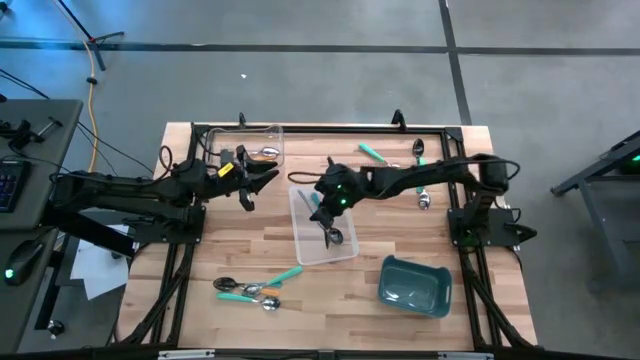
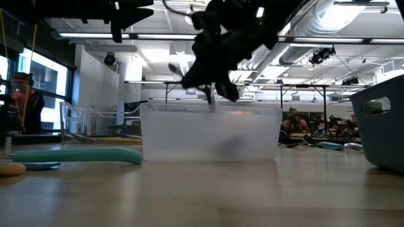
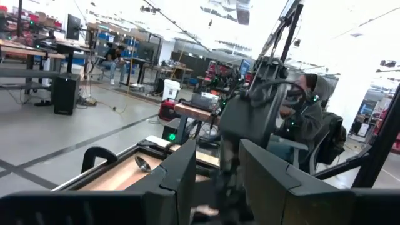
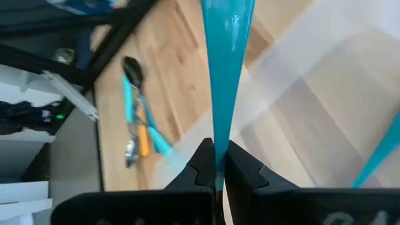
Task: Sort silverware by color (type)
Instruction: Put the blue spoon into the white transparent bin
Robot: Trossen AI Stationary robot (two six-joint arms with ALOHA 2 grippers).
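Observation:
My right gripper point(image 1: 327, 207) hangs over the middle clear tray point(image 1: 345, 250) and is shut on a teal-handled spoon point(image 4: 226, 56). A second teal handle point(image 4: 382, 149) lies inside that tray. My left gripper point(image 1: 262, 180) is open and empty, raised beside the far-left clear tray point(image 1: 222, 135), which holds an orange-handled spoon point(image 1: 265, 153). A loose group of teal and orange spoons point(image 1: 250, 289) lies flat on the table near its near-left edge. More spoons point(image 1: 421, 150) lie at the far right. In the low view the right gripper point(image 2: 211, 88) stands just above the tray's rim point(image 2: 211, 108). My right gripper pinches the teal handle point(image 4: 219, 147) between its two fingertips point(image 4: 201, 164), at the handle's narrow part. The fingers come from above, pointing down over the middle tray, and lie along the handle. The handle widens away from the fingers.
A teal bin point(image 1: 413, 285) sits at the table's near right. Another spoon point(image 1: 425, 198) and a teal-handled one point(image 1: 373, 152) lie near the right arm's base. A teal handle among the near-left spoons reaches up to the middle tray's corner. People show in the room beyond the table.

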